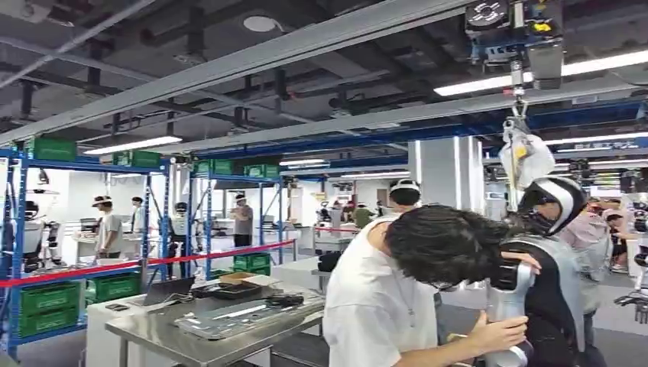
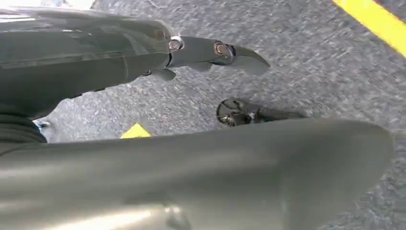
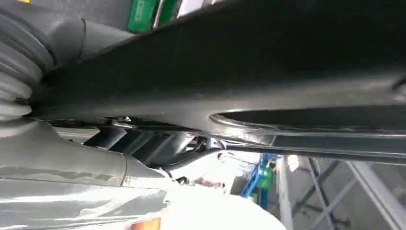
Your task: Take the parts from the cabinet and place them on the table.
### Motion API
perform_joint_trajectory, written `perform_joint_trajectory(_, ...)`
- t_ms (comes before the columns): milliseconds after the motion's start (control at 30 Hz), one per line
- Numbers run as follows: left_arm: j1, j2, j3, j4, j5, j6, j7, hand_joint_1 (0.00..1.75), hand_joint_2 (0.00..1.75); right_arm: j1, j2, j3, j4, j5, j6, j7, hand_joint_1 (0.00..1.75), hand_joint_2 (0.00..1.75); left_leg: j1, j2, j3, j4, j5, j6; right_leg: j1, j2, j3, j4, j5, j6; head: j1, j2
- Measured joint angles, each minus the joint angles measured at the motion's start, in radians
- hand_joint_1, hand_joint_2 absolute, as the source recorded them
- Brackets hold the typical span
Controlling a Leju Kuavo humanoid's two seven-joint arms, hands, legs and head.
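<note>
Hall seen from the robot's head, with both wrist views. The step in hand is judged to be the approach to the cabinet; no part is taken yet.

Head view: the blue rack (image 1: 15, 229) with green bins (image 1: 47, 298) stands at 9 o'clock and is probably the cabinet. The parts themselves are too small to pick out there. The steel bench (image 1: 153, 332), the place of delivery, lies at 7 o'clock, just beside the rack. A person (image 1: 382, 298) at 5 o'clock bends over another robot (image 1: 554, 206) at 3 o'clock.

To do the step well, turn toward 9 o'clock, keep well apart from the person, and raise the arms only once the shelf is squarely ahead.

Left wrist view: the left hand (image 2: 191, 50) hangs over grey floor with a yellow line (image 2: 378, 19). Its fingers (image 2: 249, 57) lie straight and apart from the thumb, with nothing between them.

Right wrist view: the right hand (image 3: 72, 163) lies against a broad dark surface. Whether its fingers are spread or closed cannot be told.

The wrist views supply the hands; the head view supplies rack, bench and person.
</note>
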Motion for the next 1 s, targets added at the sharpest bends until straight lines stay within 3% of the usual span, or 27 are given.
perform_joint_trajectory(33,0.002,0.0,0.001,0.0,-0.001,0.0,0.0,0.0,0.0,0.0,0.0,0.0,0.0,0.001,0.002,0.0,1.75,1.75,0.008,0.006,-0.016,0.034,0.005,-0.008,-0.002,-0.024,0.001,0.0,-0.003,0.003,0.0,0.0)
perform_joint_trajectory(67,-0.002,0.004,0.008,0.0,0.001,-0.017,-0.031,0.0,0.0,-0.002,0.0,-0.001,0.0,0.006,0.002,-0.004,1.75,1.75,0.009,0.087,0.144,-0.264,0.129,-0.009,0.002,-0.078,0.018,0.007,-0.021,0.032,0.0,0.0)
perform_joint_trajectory(167,0.001,0.006,0.012,0.0,0.002,-0.023,-0.038,0.0,0.0,-0.007,0.0,-0.001,0.0,0.01,0.003,-0.005,1.75,1.75,-0.001,0.055,0.136,-0.259,0.127,0.016,-0.004,-0.102,0.03,0.0,-0.022,0.049,0.0,0.0)
perform_joint_trajectory(200,0.0,0.006,0.013,0.0,0.002,-0.023,-0.039,0.0,0.0,-0.011,-0.001,-0.001,0.0,0.01,0.004,-0.005,1.75,1.75,0.003,0.045,0.141,-0.265,0.131,0.025,-0.007,-0.106,0.03,0.001,-0.03,0.058,0.0,0.0)
perform_joint_trajectory(233,0.001,0.006,0.013,0.0,0.001,-0.023,-0.039,0.0,0.0,-0.016,-0.001,-0.002,-0.001,0.01,0.004,-0.005,1.75,1.75,0.005,0.037,0.141,-0.266,0.132,0.031,-0.011,-0.059,0.026,0.024,-0.052,0.059,0.0,0.0)
perform_joint_trajectory(267,-0.001,0.007,0.013,0.0,0.0,-0.022,-0.039,0.0,0.0,-0.016,-0.001,-0.001,-0.002,0.01,0.004,-0.006,1.75,1.75,0.005,0.03,0.14,-0.265,0.133,0.038,-0.011,-0.022,-0.001,0.086,-0.09,0.056,0.0,0.0)
perform_joint_trajectory(333,-0.005,0.007,0.013,0.0,-0.001,-0.022,-0.039,0.0,0.0,-0.011,-0.003,-0.002,-0.002,0.012,0.004,-0.005,1.75,1.75,0.001,0.004,0.14,-0.265,0.133,0.045,-0.008,0.007,-0.087,0.265,-0.166,0.053,0.0,0.0)
perform_joint_trajectory(367,-0.005,0.007,0.013,0.0,-0.003,-0.022,-0.037,0.0,0.0,-0.01,-0.005,-0.003,-0.002,0.012,0.004,-0.005,1.75,1.75,-0.003,-0.01,0.141,-0.265,0.133,0.045,-0.007,0.01,-0.12,0.325,-0.177,0.051,0.0,0.0)
perform_joint_trajectory(400,-0.004,0.007,0.014,0.0,-0.006,-0.021,-0.035,0.0,0.0,-0.01,-0.006,-0.004,-0.002,0.012,0.004,-0.005,1.75,1.75,-0.006,-0.023,0.142,-0.265,0.133,0.046,-0.004,0.012,-0.132,0.335,-0.165,0.048,0.0,0.0)
perform_joint_trajectory(433,-0.004,0.007,0.014,0.0,-0.006,-0.019,-0.034,0.0,0.0,-0.011,-0.006,-0.004,-0.002,0.012,0.004,-0.005,1.75,1.75,-0.008,-0.038,0.145,-0.265,0.133,0.046,0.0,0.015,-0.121,0.298,-0.129,0.042,0.0,0.0)
perform_joint_trajectory(467,-0.002,0.007,0.014,0.0,-0.006,-0.018,-0.034,0.0,0.0,-0.011,-0.007,-0.004,-0.002,0.013,0.004,-0.005,1.75,1.75,-0.01,-0.054,0.148,-0.265,0.133,0.047,0.004,0.022,-0.091,0.221,-0.078,0.034,0.0,0.0)
perform_joint_trajectory(500,-0.002,0.007,0.014,0.0,-0.006,-0.016,-0.033,0.0,0.0,-0.01,-0.008,-0.004,-0.002,0.013,0.004,-0.004,1.75,1.75,-0.01,-0.068,0.151,-0.265,0.132,0.047,0.009,0.043,-0.051,0.124,-0.024,0.023,0.0,0.0)
perform_joint_trajectory(533,-0.002,0.007,0.014,0.0,-0.006,-0.016,-0.033,0.0,0.0,-0.011,-0.009,-0.005,-0.003,0.014,0.004,-0.004,1.75,1.75,-0.007,-0.079,0.149,-0.265,0.133,0.047,0.011,0.097,-0.025,0.048,0.01,0.015,0.0,0.0)
perform_joint_trajectory(567,-0.004,0.006,0.014,0.0,-0.006,-0.016,-0.033,0.0,0.0,-0.009,-0.01,-0.005,-0.004,0.014,0.004,-0.004,1.75,1.75,-0.014,-0.094,0.145,-0.261,0.132,0.045,0.006,0.115,-0.017,0.026,0.004,0.01,0.0,0.0)
perform_joint_trajectory(600,-0.004,0.006,0.014,0.0,-0.006,-0.016,-0.033,0.0,0.0,-0.007,-0.01,-0.005,-0.006,0.014,0.003,-0.004,1.75,1.75,-0.009,-0.104,0.14,-0.261,0.134,0.041,0.008,0.106,-0.01,0.015,-0.001,0.017,0.0,0.0)
perform_joint_trajectory(667,0.004,0.006,0.015,0.0,-0.006,-0.016,-0.032,0.0,0.0,-0.007,-0.011,-0.005,-0.008,0.016,0.003,-0.004,1.75,1.75,-0.003,-0.126,0.135,-0.265,0.139,0.03,0.012,0.089,-0.009,0.016,-0.002,0.015,0.0,0.0)
perform_joint_trajectory(700,0.006,0.007,0.016,0.0,-0.006,-0.015,-0.032,0.0,0.0,-0.007,-0.011,-0.005,-0.011,0.017,0.003,-0.004,1.75,1.75,-0.009,-0.139,0.134,-0.266,0.138,0.024,0.003,0.075,-0.004,0.003,0.002,0.011,0.0,0.0)
perform_joint_trajectory(733,0.008,0.005,0.016,0.0,-0.007,-0.015,-0.032,0.0,0.0,-0.008,-0.011,-0.004,-0.013,0.018,0.005,-0.003,1.75,1.75,-0.014,-0.087,0.13,-0.251,0.122,0.022,0.001,0.055,0.002,-0.005,0.006,0.006,0.0,0.0)
perform_joint_trajectory(767,0.005,0.004,0.016,0.0,-0.007,-0.015,-0.032,0.0,0.0,-0.008,-0.011,-0.004,-0.016,0.017,0.004,-0.003,1.75,1.75,-0.013,-0.039,0.106,-0.203,0.087,0.016,0.0,0.042,0.004,-0.006,0.006,0.003,0.0,0.0)
perform_joint_trajectory(800,0.0,0.005,0.016,0.0,-0.007,-0.015,-0.032,0.0,0.0,-0.008,-0.011,-0.005,-0.016,0.017,0.004,-0.002,1.75,1.75,-0.008,-0.014,0.071,-0.132,0.05,0.01,0.001,0.027,0.004,-0.006,0.005,0.003,0.0,0.0)
perform_joint_trajectory(867,-0.004,0.004,0.016,0.0,-0.008,-0.015,-0.033,0.0,0.0,-0.008,-0.013,-0.005,-0.016,0.018,0.005,0.0,1.75,1.75,-0.001,0.002,-0.001,0.014,-0.003,0.0,0.001,-0.006,0.004,-0.006,0.003,0.004,0.0,0.0)
perform_joint_trajectory(900,-0.004,0.004,0.016,0.0,-0.008,-0.016,-0.033,0.0,0.0,-0.008,-0.013,-0.005,-0.016,0.017,0.005,0.0,1.75,1.75,0.005,0.005,-0.014,0.039,0.0,-0.006,0.0,-0.021,0.005,-0.006,0.001,0.007,0.0,0.0)
perform_joint_trajectory(933,-0.002,0.004,0.016,0.0,-0.01,-0.017,-0.033,0.0,0.0,-0.009,-0.013,-0.005,-0.016,0.017,0.005,0.001,1.75,1.75,0.01,0.009,0.002,0.009,0.026,-0.01,-0.001,-0.035,0.008,-0.006,-0.002,0.01,0.0,0.0)
perform_joint_trajectory(1000,0.0,0.004,0.016,0.0,-0.011,-0.016,-0.033,0.0,0.0,-0.01,-0.013,-0.005,-0.016,0.013,0.006,0.002,1.75,1.75,0.015,0.03,0.088,-0.155,0.113,-0.015,-0.005,-0.06,0.017,-0.004,-0.009,0.019,0.0,0.0)
